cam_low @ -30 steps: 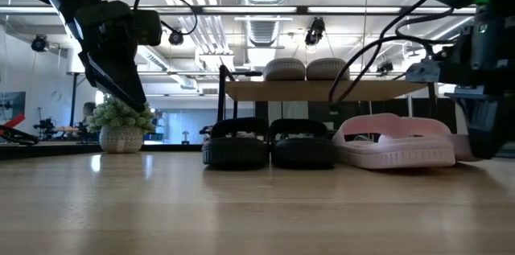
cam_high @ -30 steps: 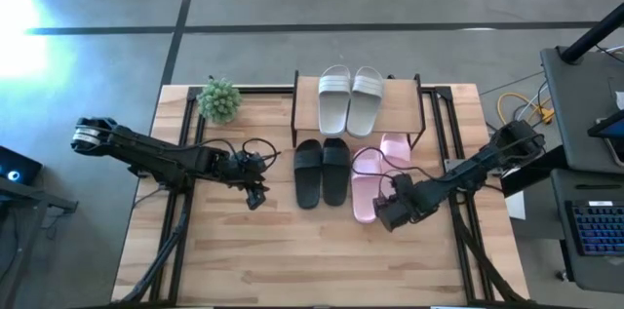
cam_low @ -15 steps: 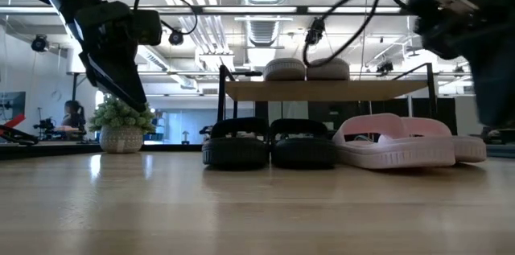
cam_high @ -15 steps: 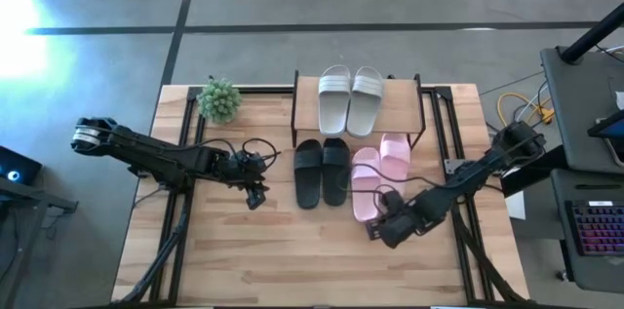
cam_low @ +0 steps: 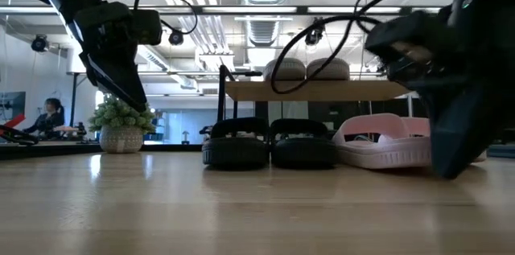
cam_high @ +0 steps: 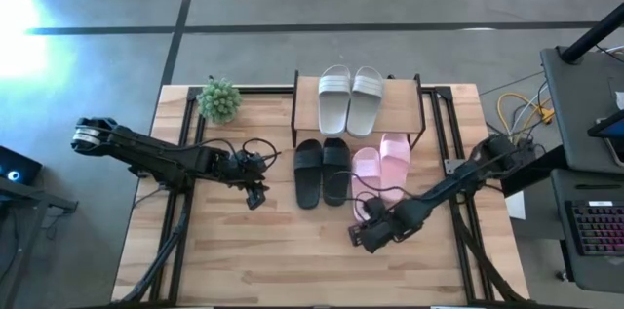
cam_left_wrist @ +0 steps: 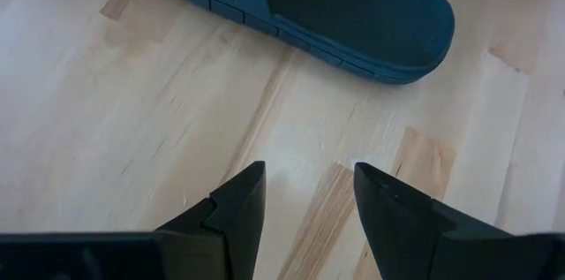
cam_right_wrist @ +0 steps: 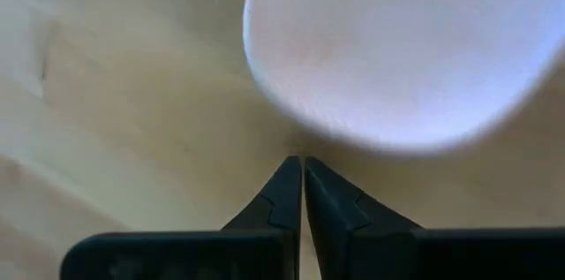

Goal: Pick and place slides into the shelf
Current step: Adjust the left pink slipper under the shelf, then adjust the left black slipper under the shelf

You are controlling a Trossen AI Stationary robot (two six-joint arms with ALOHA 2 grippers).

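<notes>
The pink slides point(cam_high: 378, 167) lie on the table just right of the black pair point(cam_high: 322, 171), half under the shelf point(cam_high: 421, 104), whose top carries the pale pair point(cam_high: 350, 98). They look light, soft foam with a smooth arched strap, likely best pinched there. The right end effector point(cam_high: 363, 235), pinched closed and empty, hovers at their near end; the left end effector point(cam_high: 255, 195) gapes partly, empty.

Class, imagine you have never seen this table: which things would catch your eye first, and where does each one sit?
The pale grey-white pair lies on top of the shelf at the table's far side. In front of the shelf a black pair and a pink pair lie side by side. The right pincer is shut just before the pink heel; the left pincer stands open left of the black pair.
</notes>
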